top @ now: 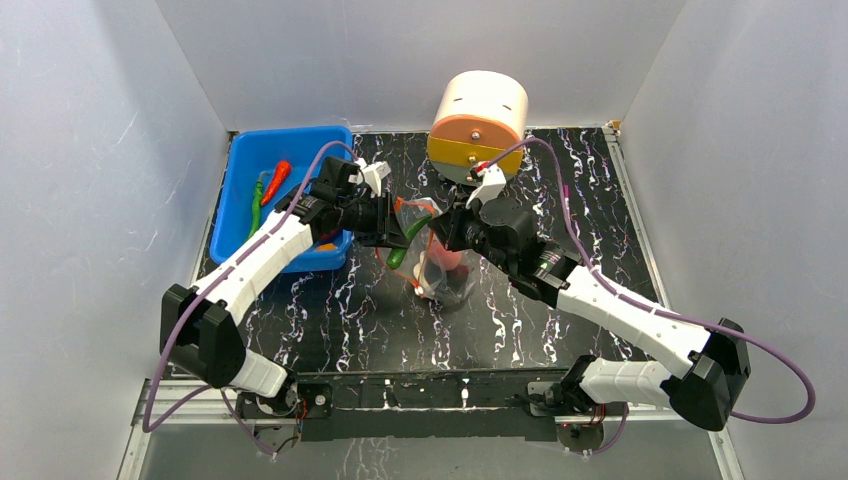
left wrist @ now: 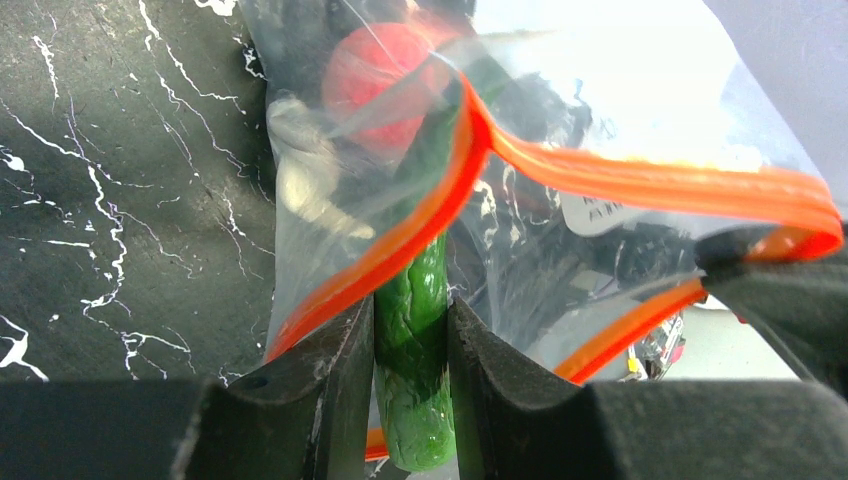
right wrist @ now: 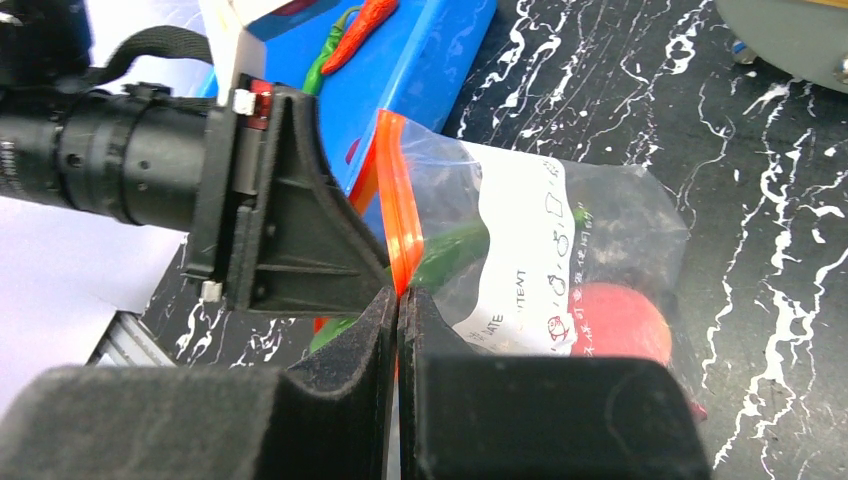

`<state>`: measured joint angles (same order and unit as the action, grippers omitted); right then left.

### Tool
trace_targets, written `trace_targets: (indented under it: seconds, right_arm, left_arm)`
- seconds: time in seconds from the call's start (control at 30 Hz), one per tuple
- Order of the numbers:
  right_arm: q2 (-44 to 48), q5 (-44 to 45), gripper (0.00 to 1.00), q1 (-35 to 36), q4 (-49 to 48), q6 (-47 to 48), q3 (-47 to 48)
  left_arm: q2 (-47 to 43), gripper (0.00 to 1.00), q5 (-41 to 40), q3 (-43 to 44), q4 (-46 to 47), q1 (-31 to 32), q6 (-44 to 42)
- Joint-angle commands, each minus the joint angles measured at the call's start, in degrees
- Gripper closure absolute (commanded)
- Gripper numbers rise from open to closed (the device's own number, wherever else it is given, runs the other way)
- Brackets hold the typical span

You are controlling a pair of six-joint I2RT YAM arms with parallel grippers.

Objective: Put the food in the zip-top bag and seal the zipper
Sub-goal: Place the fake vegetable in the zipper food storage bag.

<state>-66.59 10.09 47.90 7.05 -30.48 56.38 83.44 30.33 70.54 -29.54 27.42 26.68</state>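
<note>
The black, white-veined bench (top: 350,320) carries a cream and yellow drum (top: 480,110) at the middle of its far edge and a blue bin (top: 232,215) in its far left corner.

The zip-top bag (top: 447,275) sits near the centre of the bench, just right of the bin and in front of the drum, with both arms meeting at its mouth. Its white label (right wrist: 520,250) faces the right wrist camera. The print runs sideways: the fragments "TENT" and "ATE" can be read, and the outline icons and the row of red characters are too small to make out.

The zipper (left wrist: 640,185) is parted into an open loop. The right end effector (right wrist: 398,300) is pinched closed on one stretch of the orange-red strip. The left end effector (left wrist: 410,310) grips a long green cucumber (left wrist: 410,400), whose far end passes through the mouth into the bag.

A pink-red round fruit (right wrist: 615,320) lies inside the bag, against the label's lower end. A red chili (top: 279,176) and a green pepper (top: 258,200) lie in the bin.
</note>
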Motion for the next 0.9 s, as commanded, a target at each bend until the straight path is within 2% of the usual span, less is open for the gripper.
trace_targets:
  seconds: [0.0,0.33,0.43,0.6,0.77,0.87]
  right_arm:
    - [1.43,-2.43,1.0,-0.09,-5.83,-1.12,0.17]
    - [2.2,-2.04,1.0,-0.09,-6.31,-3.41,-1.27]
    - [2.46,-0.67,1.0,-0.09,-5.61,-3.79,-1.3]
    - [2.77,2.31,1.0,-0.11,-4.77,-3.97,-1.21]
    - [2.69,3.58,1.0,-0.09,-4.06,-3.35,-0.72]
    - [2.85,4.35,1.0,-0.08,-3.46,-2.73,-0.67]
  left_arm:
    - [1.01,0.9,-0.36,0.96,1.94,0.44,2.52]
    - [1.12,0.89,-3.97,-1.01,5.12,0.88,6.34]
    - [1.26,0.85,-2.91,-2.03,6.86,0.95,7.39]
    - [0.35,0.7,1.22,-2.93,9.57,1.06,7.7]
    - [-2.36,0.48,2.24,-3.67,10.43,1.06,7.75]
    - [-3.53,0.42,2.36,-3.19,9.21,1.03,7.66]
